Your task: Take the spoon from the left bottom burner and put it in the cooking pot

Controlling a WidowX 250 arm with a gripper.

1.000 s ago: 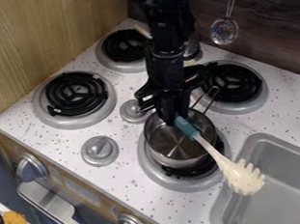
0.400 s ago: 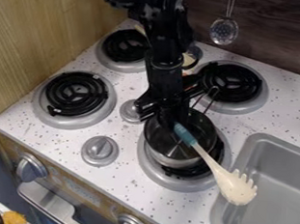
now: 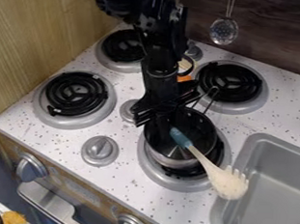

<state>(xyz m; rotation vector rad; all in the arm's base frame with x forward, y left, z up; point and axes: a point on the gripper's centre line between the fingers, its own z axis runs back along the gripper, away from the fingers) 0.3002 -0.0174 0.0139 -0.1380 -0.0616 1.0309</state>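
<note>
1) Locate the black arm [image 3: 160,49] at the top edge of the camera view, with the gripper [image 3: 157,123] hanging down at the upper left part of the cooking pot [image 3: 169,161]
2) Record gripper state as nearly closed: cannot tell, from this angle, whether it is clamped on the spoon [image 3: 207,164]
3) Identify the spoon by blue-green handle, pale shaft and toothed, pale head
4) Find the handle end over the pot opening, close to the gripper in the view; follow the shaft across the lower right rim to the head, outside the pot, by the near left edge of the sink [image 3: 267,141]
5) Note a slanted spoon position, with head toward the lower right; cannot tell between contact with the rim and a gap above
6) Find the pot on the lower right burner [image 3: 160,177], with a wire handle [image 3: 209,99] toward the upper right
7) For reference, locate the lower left burner [image 3: 75,95], upper left burner [image 3: 123,45] and upper right burner [image 3: 231,83], plus a grey knob [image 3: 99,150] below and between the lower burners
8) Observe a slotted utensil [image 3: 224,31] hanging against the dark back wall [image 3: 274,35]
</note>
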